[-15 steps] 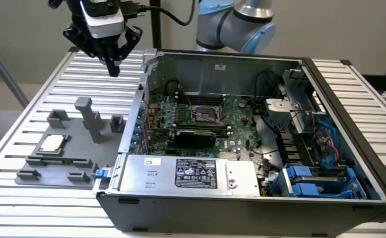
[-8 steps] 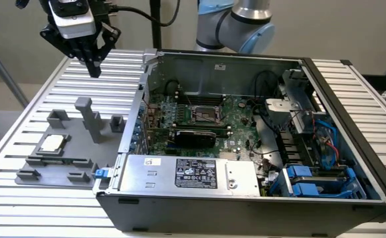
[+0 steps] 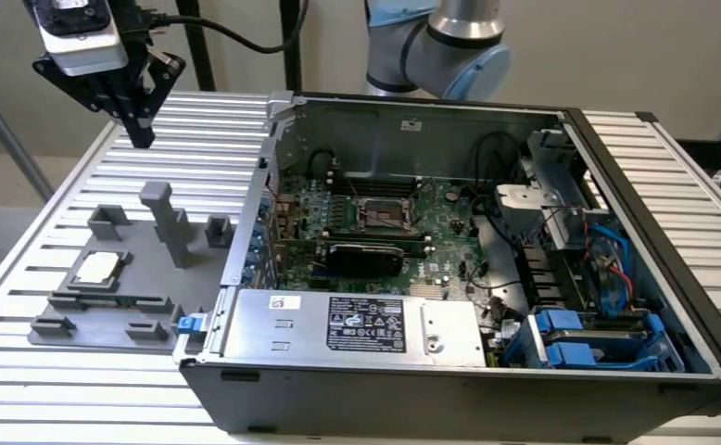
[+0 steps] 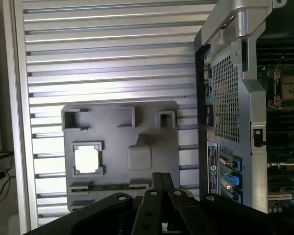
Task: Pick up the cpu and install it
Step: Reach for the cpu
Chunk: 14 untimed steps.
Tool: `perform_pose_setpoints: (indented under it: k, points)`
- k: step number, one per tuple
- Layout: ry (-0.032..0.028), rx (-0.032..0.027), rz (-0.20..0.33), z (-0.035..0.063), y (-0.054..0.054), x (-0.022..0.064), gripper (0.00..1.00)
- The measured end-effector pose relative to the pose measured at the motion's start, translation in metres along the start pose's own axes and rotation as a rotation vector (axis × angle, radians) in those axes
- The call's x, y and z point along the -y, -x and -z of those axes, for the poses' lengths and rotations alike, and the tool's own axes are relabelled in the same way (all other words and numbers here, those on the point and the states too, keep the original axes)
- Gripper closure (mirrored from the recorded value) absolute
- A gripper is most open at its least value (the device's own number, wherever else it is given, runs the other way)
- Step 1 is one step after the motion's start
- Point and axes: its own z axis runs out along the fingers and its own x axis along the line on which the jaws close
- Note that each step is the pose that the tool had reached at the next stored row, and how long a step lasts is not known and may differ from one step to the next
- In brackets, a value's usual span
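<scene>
The claw (image 3: 142,137) hangs raised above the slatted table (image 3: 39,389), its dark fingers drawn together with nothing between them; in the wrist view the claw (image 4: 161,178) shows the same tight pair of fingers. The cpu (image 3: 98,269) lies well below the claw and apart from it, a little toward the exterior view's left and nearer that camera; it sits flat, pale top up, in a square seat of the grey fixture plate (image 3: 150,283). From the wrist, the cpu (image 4: 86,159) is seen ahead of the fingertips and off to one side, framed by low grey corners on the fixture plate (image 4: 117,142), which rests on the table (image 4: 112,58).

To the exterior view's right of the claw, and lower, stands the open computer case (image 3: 460,389); the fixture plate lies just beside its wall. Inside the case lies the green motherboard (image 3: 441,269) with its square socket (image 3: 383,215) near the middle; a silver power supply (image 3: 348,324) fills the near side, and blue drive cages (image 3: 583,338) occupy the corner farthest from the claw. The wrist view catches the case (image 4: 225,98) by its perforated wall, with the socket (image 4: 290,88) beyond it.
</scene>
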Motion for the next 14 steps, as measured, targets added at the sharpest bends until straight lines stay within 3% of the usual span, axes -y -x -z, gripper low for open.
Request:
perform_pose_setpoints:
  k: [14]
  points:
    - [-0.0067,0.0005,0.000,-0.0153,-0.064,0.0052,0.89]
